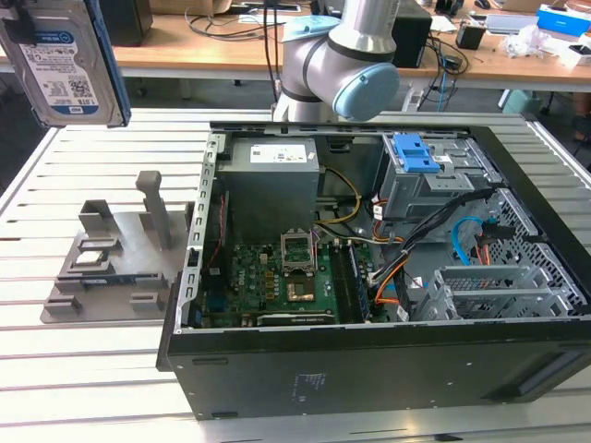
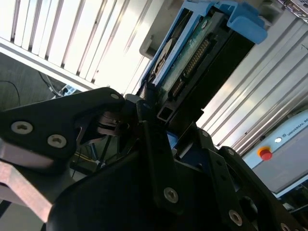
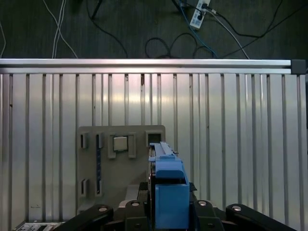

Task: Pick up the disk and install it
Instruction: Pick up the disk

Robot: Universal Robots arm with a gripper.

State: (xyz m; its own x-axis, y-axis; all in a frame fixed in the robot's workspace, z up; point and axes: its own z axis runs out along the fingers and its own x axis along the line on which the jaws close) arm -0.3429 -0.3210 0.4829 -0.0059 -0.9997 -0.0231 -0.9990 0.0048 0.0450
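The disk (image 1: 65, 60), a silver drive with a white-and-blue label and blue rails, hangs high at the exterior view's far left, well above the table. In the second wrist view my gripper (image 2: 155, 109) is shut on the disk (image 2: 192, 53), its black fingers (image 2: 147, 130) clamping one end. Seen edge-on in the first wrist view, the disk (image 3: 166, 185) sticks out from the gripper (image 3: 166, 214), over the grey stand (image 3: 120, 168) far below.
The grey stand (image 1: 111, 263) with upright posts sits on the slatted table (image 1: 55, 388), at the exterior view's left. The open computer case (image 1: 369, 268) lies beside it, with a blue-latched drive cage (image 1: 420, 161) at its back. The arm's base (image 1: 342, 65) rises behind.
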